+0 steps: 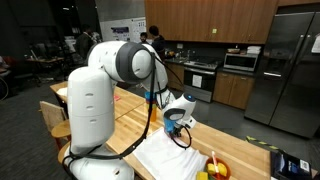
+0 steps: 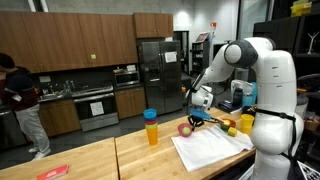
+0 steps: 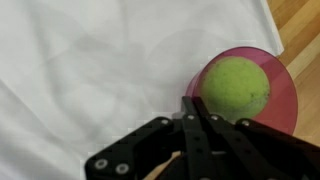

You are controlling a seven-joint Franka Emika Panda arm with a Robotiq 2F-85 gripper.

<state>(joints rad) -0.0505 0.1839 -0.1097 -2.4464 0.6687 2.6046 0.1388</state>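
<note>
Wrist view: the gripper (image 3: 193,104), jaws nearly shut, on the pink bowl's rim, hovers over the white cloth (image 3: 90,70); the green ball (image 3: 238,87) in its pink bowl (image 3: 287,108) lies just ahead, rightward in view.

Wooden cabinets (image 2: 95,45), steel fridge (image 2: 153,75), butcher-block table (image 2: 90,160).

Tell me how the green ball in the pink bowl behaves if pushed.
The ball looks round and fuzzy, so probably light, grippy, apt to roll. Its pink bowl is held by the rim in the gripper and may slide or tip.
</note>
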